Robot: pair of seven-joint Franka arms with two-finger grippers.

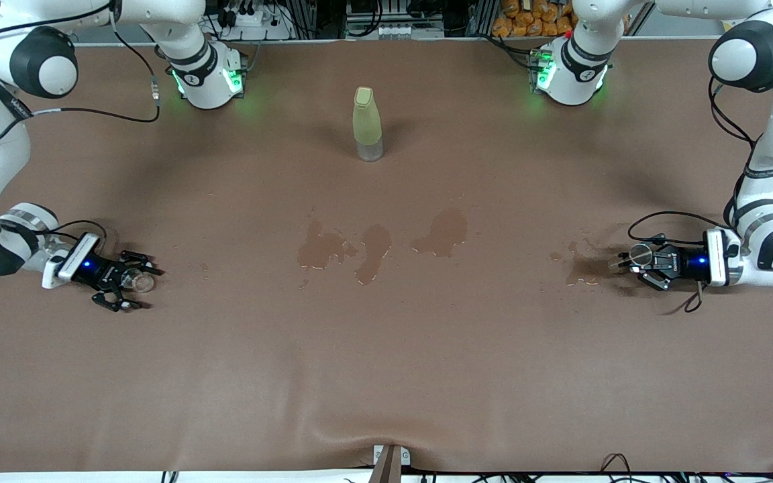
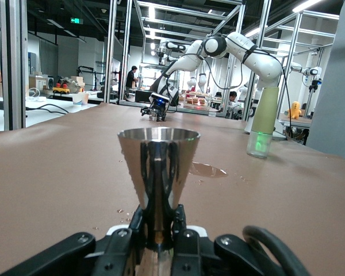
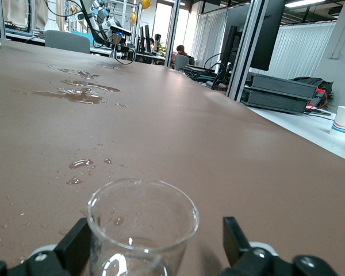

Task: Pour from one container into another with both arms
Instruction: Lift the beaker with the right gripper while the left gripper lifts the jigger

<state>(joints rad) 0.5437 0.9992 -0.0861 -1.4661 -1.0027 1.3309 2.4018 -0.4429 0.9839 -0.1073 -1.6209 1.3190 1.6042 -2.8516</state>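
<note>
The brown worktop carries a tall yellow-green bottle standing upright midway between the two arm bases, with several wet puddles spread nearer to the front camera than the bottle. The left gripper sits low at the left arm's end of the worktop, lying roughly level and pointing toward the middle; its black fingers are clamped tight on the narrow stem of a small shiny metal vessel with a round grey mouth and a cone-shaped bowl, which the left wrist view shows standing upright in the grip with its mouth up. A smaller wet patch lies on the worktop just beside that gripper. The right gripper sits low at the right arm's end of the worktop, also roughly level and aimed toward the middle. Its fingers stand wide apart on either side of a tiny clear colourless glass cup, which is upright between them with a visible gap only to the right finger, so nothing shows them pressing on it. Droplets speckle the worktop near the cup. The two grippers are well apart, at opposite ends of the worktop.
</note>
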